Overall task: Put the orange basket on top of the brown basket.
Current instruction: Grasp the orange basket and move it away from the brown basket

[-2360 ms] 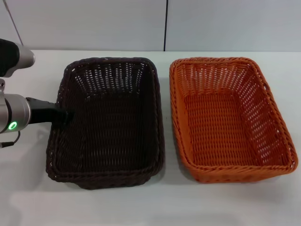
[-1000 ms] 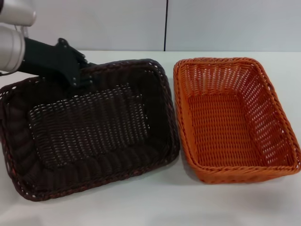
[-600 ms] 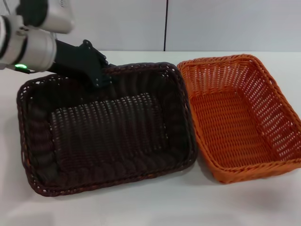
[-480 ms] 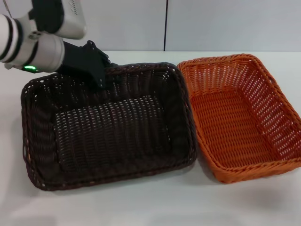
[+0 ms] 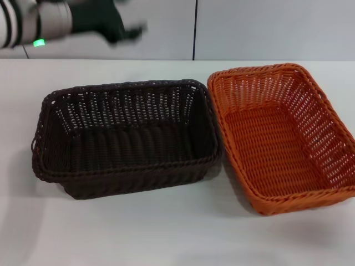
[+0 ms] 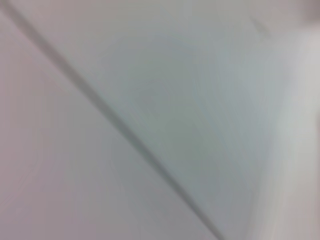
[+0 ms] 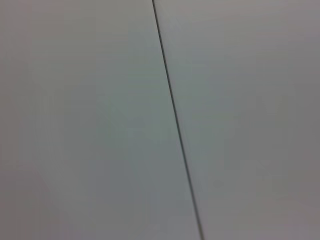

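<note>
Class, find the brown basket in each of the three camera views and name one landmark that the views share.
Head view: the brown basket sits left of centre on the white table, beside the orange basket.
Left wrist view: not in it; only pale wall shows.
Right wrist view: not in it; only pale wall shows.
Shared landmark: the dark wall seam, which crosses the right wrist view and probably the left wrist view.

Left arm: silver wrist segment with a lit green indicator, raised in the air above the table's far left corner, reaching toward the far edge's middle. Left gripper [image 5: 119, 27]: black, blurred, holding nothing; finger spread cannot be made out. Right arm and right gripper: outside every view.
</note>
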Robot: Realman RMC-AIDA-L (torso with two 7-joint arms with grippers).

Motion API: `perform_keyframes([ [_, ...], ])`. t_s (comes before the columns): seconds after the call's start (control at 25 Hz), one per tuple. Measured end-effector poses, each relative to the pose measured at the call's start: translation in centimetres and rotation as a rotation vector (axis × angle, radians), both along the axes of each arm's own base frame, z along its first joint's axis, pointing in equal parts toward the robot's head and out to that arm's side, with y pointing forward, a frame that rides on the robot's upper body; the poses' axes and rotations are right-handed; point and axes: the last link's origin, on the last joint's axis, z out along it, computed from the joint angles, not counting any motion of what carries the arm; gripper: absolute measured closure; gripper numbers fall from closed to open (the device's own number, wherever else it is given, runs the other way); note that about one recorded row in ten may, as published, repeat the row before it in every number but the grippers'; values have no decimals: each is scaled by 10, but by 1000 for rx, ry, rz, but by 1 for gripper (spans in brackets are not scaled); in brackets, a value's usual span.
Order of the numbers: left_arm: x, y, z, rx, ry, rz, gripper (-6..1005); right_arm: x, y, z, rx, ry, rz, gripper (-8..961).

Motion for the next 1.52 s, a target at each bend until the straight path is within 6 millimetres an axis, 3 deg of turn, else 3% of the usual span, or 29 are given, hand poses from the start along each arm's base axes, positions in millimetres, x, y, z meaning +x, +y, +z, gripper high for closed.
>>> perform_keyframes([
  [0.12, 6, -12, 24, 330, -237, -15, 381, -15, 12, 4, -5, 20, 58, 166],
  [0.24, 2, -26, 28, 543, -328, 26, 349, -41, 39, 9, -88, 37, 150, 166],
  [0.28, 2, -26, 28, 543, -328, 26, 338, -59, 58, 12, -177, 44, 197, 166],
  [0.32, 2, -26, 28, 543, -328, 26, 327, -59, 58, 12, -177, 44, 197, 166],
  [0.36, -13, -48, 26, 787, -372, 63, 316, -70, 69, 15, -223, 47, 220, 166],
  [0.44, -24, -72, 19, 939, -364, -15, 316, -90, 88, 17, -336, 46, 244, 166],
  [0.48, -30, -80, 16, 957, -385, -33, 316, -114, 105, 20, -464, 21, 260, 166],
  [0.52, -30, -80, 16, 957, -385, -33, 317, -114, 105, 20, -464, 21, 260, 166],
  [0.6, -54, -101, 3, 952, -507, -43, 317, -145, 119, 32, -633, -47, 248, 167],
  [0.64, -54, -101, 3, 952, -507, -43, 317, -145, 119, 32, -633, -47, 248, 167],
  [0.68, -68, -106, -2, 937, -562, -17, 317, -163, 121, 43, -739, -117, 208, 167],
  [0.72, -68, -106, -2, 937, -562, -17, 317, -163, 121, 43, -739, -117, 208, 167],
  [0.76, -109, -115, -15, 901, -647, 72, 317, -170, 121, 50, -777, -151, 187, 167],
  [0.8, -130, -118, -21, 883, -657, 120, 317, -178, 119, 56, -820, -194, 166, 167],
  [0.88, -155, -122, -29, 861, -647, 179, 318, -196, 109, 77, -940, -310, 131, 168],
  [0.92, -155, -122, -29, 861, -647, 179, 318, -196, 109, 77, -940, -310, 131, 168],
  [1.0, -180, -128, -36, 839, -635, 245, 318, -204, 97, 87, -1062, -378, 121, 168],
  [1.08, -185, -129, -37, 840, -631, 259, 318, -211, 80, 96, -1240, -450, 135, 168],
  [1.16, -191, -131, -37, 843, -623, 277, 319, -211, 75, 95, -1296, -472, 138, 168],
  [1.2, -206, -136, -37, 871, -614, 334, 319, -212, 71, 96, -1342, -490, 141, 169],
  [1.32, -212, -138, -36, 883, -614, 360, 319, -205, 53, 90, -1537, -590, 119, 169],
  [1.52, -225, -143, -37, 887, -633, 406, 320, -191, 41, 87, -1642, -646, 53, 170],
])
